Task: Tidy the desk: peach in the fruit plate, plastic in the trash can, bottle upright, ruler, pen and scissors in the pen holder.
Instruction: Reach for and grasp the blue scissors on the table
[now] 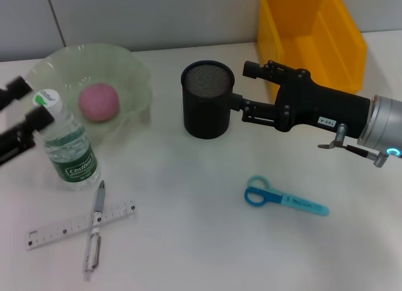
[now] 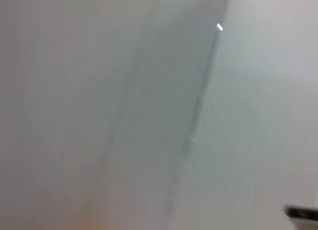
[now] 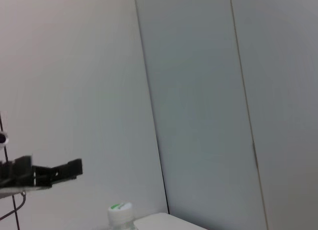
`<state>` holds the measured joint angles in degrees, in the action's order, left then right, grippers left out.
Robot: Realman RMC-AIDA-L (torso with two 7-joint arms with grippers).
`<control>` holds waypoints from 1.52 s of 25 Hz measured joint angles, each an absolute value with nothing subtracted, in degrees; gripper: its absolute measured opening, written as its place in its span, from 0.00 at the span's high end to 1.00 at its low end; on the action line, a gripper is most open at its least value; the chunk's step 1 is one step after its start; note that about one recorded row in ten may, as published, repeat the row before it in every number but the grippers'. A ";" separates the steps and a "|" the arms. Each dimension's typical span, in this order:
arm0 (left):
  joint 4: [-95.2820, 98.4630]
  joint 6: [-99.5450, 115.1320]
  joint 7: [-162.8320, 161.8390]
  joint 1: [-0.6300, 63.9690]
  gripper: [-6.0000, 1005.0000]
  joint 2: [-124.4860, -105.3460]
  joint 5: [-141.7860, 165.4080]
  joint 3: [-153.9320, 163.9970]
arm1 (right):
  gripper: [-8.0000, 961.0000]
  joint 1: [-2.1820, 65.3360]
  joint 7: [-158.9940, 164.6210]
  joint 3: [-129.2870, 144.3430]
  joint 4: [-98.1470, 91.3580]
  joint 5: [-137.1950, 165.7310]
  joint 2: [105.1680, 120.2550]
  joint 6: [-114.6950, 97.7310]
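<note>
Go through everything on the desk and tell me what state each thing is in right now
Peach: in the fruit plate.
Bottle: upright, capped.
Pen: lying across the ruler.
Scissors: closed, flat on the desk.
Pen holder: upright, right claw at its side.
Left claw: beside the bottle cap.

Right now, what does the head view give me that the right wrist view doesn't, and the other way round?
Head view only: the peach in the fruit plate, pen holder, scissors, pen lying across the ruler, yellow bin, and the right gripper at the pen holder. Right wrist view only: the higher part of the wall panels. Both: the upright bottle and the left gripper beside its cap.
</note>
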<state>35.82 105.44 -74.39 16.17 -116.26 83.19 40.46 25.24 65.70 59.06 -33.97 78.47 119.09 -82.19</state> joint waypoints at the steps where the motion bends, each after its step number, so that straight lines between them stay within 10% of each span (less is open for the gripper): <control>1: 35.82 105.44 -74.39 16.17 0.16 -116.26 83.19 40.46 | 0.16 25.30 65.71 59.03 -33.91 78.46 119.09 -82.40; 38: 48.41 102.04 -91.44 26.24 0.16 -118.25 117.19 45.35 | 0.16 22.97 98.08 58.11 -60.29 103.98 115.62 -90.62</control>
